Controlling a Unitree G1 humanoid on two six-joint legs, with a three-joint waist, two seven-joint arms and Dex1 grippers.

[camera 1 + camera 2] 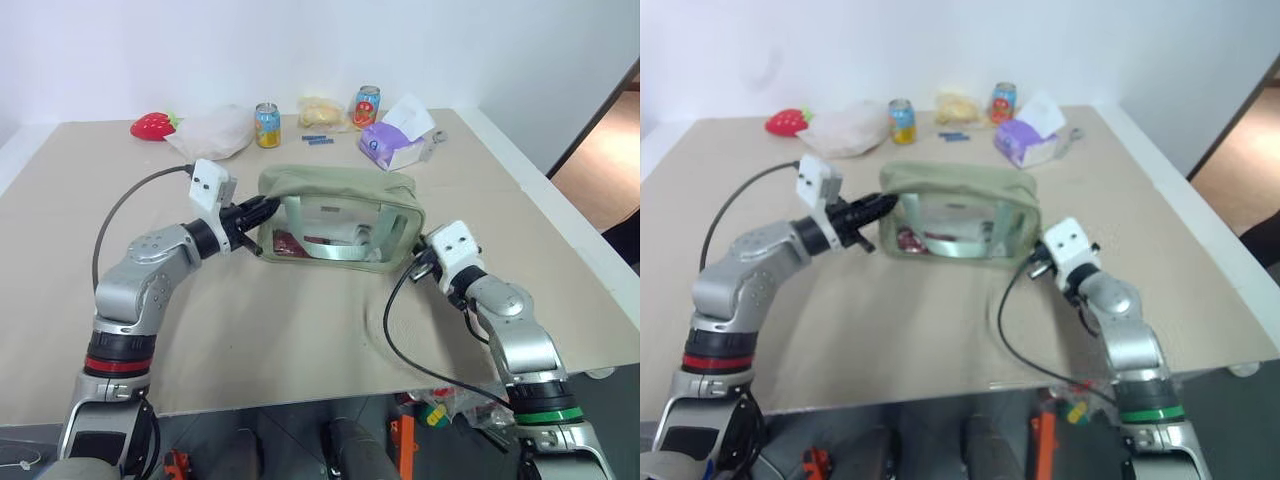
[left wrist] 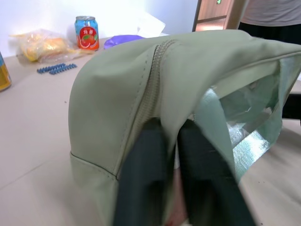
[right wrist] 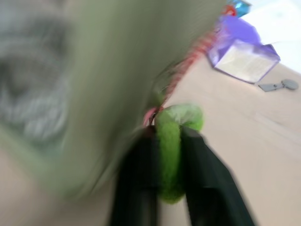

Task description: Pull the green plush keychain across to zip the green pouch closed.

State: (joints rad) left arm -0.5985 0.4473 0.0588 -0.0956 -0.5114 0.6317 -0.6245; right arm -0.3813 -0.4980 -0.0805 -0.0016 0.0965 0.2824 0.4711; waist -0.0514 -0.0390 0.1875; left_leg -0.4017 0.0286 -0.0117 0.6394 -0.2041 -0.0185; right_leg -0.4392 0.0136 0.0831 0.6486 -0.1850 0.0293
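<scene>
The right gripper (image 3: 167,155) has its two black fingers clamped on the small lime-green fuzzy ring-shaped plush keychain (image 3: 171,141) — the plush sits squeezed between them, right at the right-hand end of the large boxy sage-green fabric pouch (image 1: 340,195) with its clear plastic window. Over on the other end, the left gripper (image 2: 171,155) presses up against the pouch's fabric just beside the zipper seam; its fingers stand close together with a narrow gap, pinching a fold of the cloth. The pouch sits upright in the middle of the beige table (image 1: 300,330), between the two arms.

Labels — the red and blue drink can (image 2: 86,33) carries an orange fruit picture and some lettering too small to read. The yellow and blue can (image 1: 267,125) is just as unreadable.

At the far edge lie a red strawberry plush (image 1: 152,125), a translucent white plastic bag (image 1: 215,132), a purple tissue box (image 1: 392,145), all before a plain white wall (image 1: 300,50).
</scene>
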